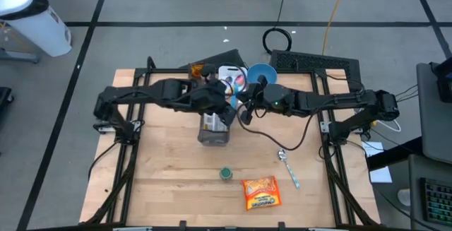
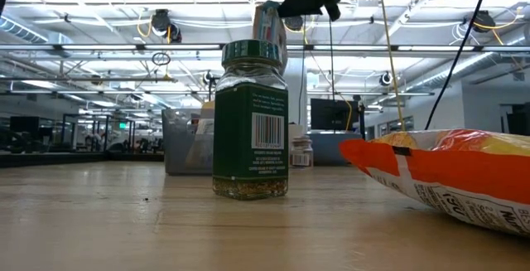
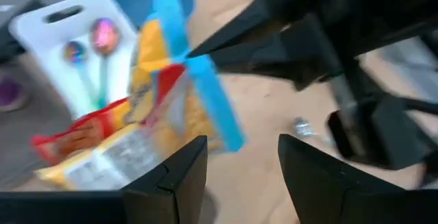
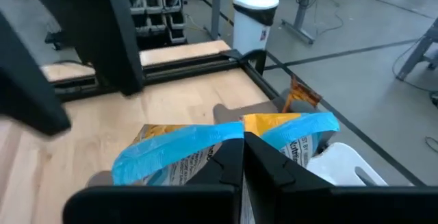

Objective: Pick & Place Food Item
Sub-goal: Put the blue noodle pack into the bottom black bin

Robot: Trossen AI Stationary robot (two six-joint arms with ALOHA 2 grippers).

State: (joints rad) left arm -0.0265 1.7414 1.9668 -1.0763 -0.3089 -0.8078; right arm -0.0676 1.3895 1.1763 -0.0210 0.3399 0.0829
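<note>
Orange snack bag [image 2: 451, 176] beside one green jar [image 2: 250, 122], barcode readable. Right gripper [image 4: 243, 157] pinches a blue-topped bag [image 4: 205, 145]; left gripper [image 3: 236, 172] gapes empty.

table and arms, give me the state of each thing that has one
right hand: shut on the blue-topped snack bag, held above the table
left hand: open, just beside that bag
spice jar: upright, lid on
orange chip bag: lying flat
spoon: lying flat
</note>
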